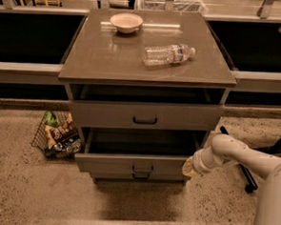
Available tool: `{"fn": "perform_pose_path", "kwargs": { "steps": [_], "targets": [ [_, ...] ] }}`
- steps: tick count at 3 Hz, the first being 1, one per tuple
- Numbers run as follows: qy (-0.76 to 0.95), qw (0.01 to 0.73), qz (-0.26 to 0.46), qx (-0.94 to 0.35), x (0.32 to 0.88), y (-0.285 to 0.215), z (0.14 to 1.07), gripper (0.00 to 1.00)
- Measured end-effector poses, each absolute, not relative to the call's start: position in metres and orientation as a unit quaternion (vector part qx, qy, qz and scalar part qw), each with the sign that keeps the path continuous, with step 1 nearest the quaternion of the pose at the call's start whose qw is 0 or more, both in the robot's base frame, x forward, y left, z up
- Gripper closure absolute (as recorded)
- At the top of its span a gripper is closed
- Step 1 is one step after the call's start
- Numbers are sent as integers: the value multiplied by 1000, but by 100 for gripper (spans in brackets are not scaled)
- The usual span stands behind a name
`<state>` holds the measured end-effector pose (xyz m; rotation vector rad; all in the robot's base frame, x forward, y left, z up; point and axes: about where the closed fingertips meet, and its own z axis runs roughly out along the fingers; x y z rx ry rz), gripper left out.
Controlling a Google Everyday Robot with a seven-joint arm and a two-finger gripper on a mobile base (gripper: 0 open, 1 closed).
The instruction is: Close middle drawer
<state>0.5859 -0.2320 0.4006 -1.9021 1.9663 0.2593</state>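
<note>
The middle drawer is pulled out of the grey cabinet, showing its long shallow box and a small dark bar handle on the low front panel. The taller top drawer above it is out a little. A lower drawer front shows just beneath. My gripper is at the right end of the middle drawer's front panel, right against it, with the white arm reaching in from the right.
A bowl and a lying plastic bottle are on the cabinet top. A wire basket of snack packs stands on the floor to the left. A dark chair leg lies behind my arm.
</note>
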Motion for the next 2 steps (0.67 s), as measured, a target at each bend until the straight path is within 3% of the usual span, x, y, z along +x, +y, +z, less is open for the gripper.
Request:
{"fn": "perform_pose_path", "kwargs": {
  "steps": [2],
  "targets": [
    [702,217,85,-673,605,-237,402,39]
  ]
}}
